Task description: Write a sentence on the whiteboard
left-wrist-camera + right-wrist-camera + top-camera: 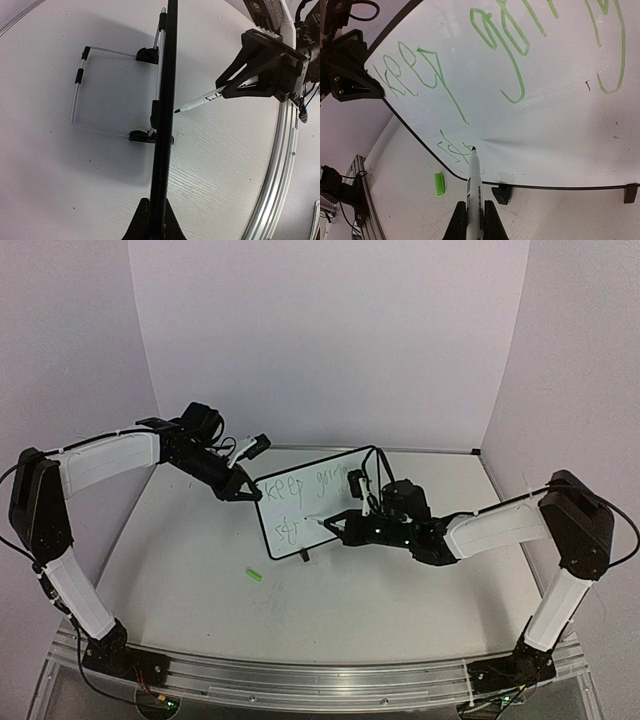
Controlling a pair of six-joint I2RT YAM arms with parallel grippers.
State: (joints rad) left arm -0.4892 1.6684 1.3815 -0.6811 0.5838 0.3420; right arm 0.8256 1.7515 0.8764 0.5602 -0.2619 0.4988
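The whiteboard (305, 505) stands near the middle of the table (400, 600), with its face towards the right arm. From above we can make out the sentence (285, 488) in faint green strokes. In the right wrist view the sentence (515, 70) is large on the whiteboard (545, 130): "keep" and "going" on the upper line, and a few letters on the lower line.

The marker (472, 180) points its tip at the end of that lower line, pinched between the right gripper's (472, 220) fingers. That view also shows two of the board's black feet (501, 194) and a green cap (439, 183) lying on the table just in front.

The left wrist view sees the whiteboard (167, 75) edge-on, with no writing visible. It alone shows a wire stand (77, 100) behind the board. It also shows the marker (200, 101) tip right at the board's face; we cannot tell whether it touches. The left gripper (152, 215) is clamped on the board's edge. From above, the left gripper (247, 492) sits at the board's upper left corner, and the right gripper (340, 525) is low against its front.
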